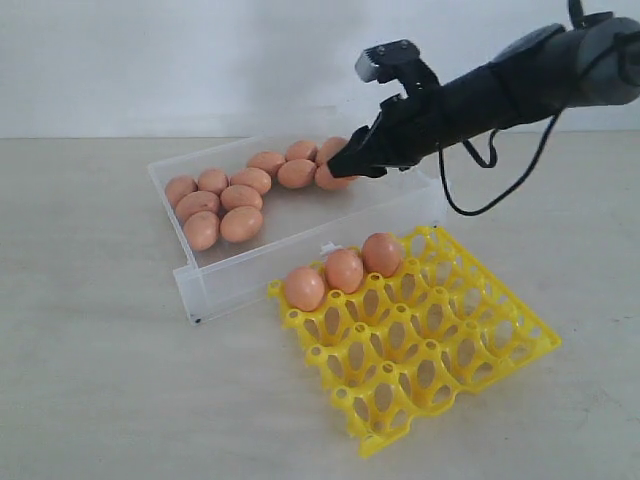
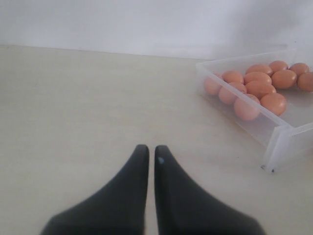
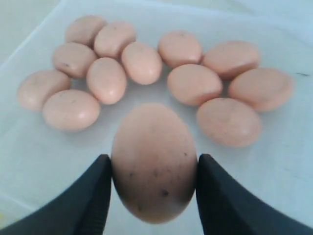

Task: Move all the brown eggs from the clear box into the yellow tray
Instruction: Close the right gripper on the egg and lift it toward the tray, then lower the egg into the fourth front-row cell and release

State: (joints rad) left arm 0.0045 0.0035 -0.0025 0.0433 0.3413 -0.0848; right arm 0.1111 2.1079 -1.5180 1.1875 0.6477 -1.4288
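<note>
Pinching one speckled orange-brown oval egg (image 3: 154,147) in my right pincer (image 3: 154,164), black fingers (image 3: 93,200) pressed on either side of it. That's plain from the wrist camera. Whether the egg hangs free or rests on the floor below, I can't tell.

Over to the exterior view: the held egg is mostly hidden behind my fingertips, just a sliver of orange showing at the far right end of the shallow translucent plastic box (image 1: 250,270). My dark arm (image 1: 520,75) runs off the right edge of the picture and covers part of the box's back corner, so an exact count of the loose brown eggs (image 1: 240,196) is hard from there. They lie in two clusters on the box floor.

Just in front of the box sits the bright yellow plastic lattice tray (image 1: 480,330), with three brown eggs (image 1: 344,270) lined up in its nearest-to-box row.

My left pincer (image 2: 150,149) has its tips pressed together, holding nothing, over the pale tabletop (image 2: 73,122), well apart from the box. Its camera catches only one end of the box; the rest is cut off.
</note>
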